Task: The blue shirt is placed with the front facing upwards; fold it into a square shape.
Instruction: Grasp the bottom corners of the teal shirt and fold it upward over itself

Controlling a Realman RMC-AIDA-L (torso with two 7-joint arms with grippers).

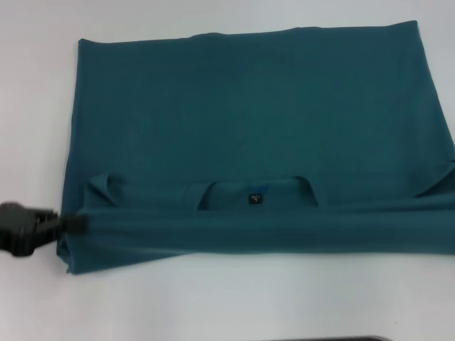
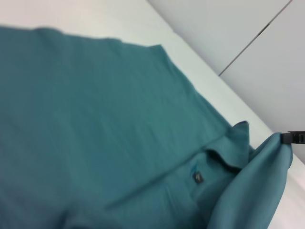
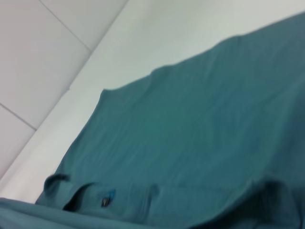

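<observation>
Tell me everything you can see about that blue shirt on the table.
The blue shirt is a dark teal, soft cotton-looking T-shirt spread flat on a white table. Its near edge is folded over into a long band across the width. Just behind that band the round collar shows, with a small black neck label. A white "L" is visible on the label. The left gripper pinches the band's end at the robot's left. The right gripper is out of the head camera's view.

Head camera looks steeply down over the whole blue shirt (image 1: pixel 249 135); both wrist cameras skim low and close from opposite ends, sharing its collar.
</observation>
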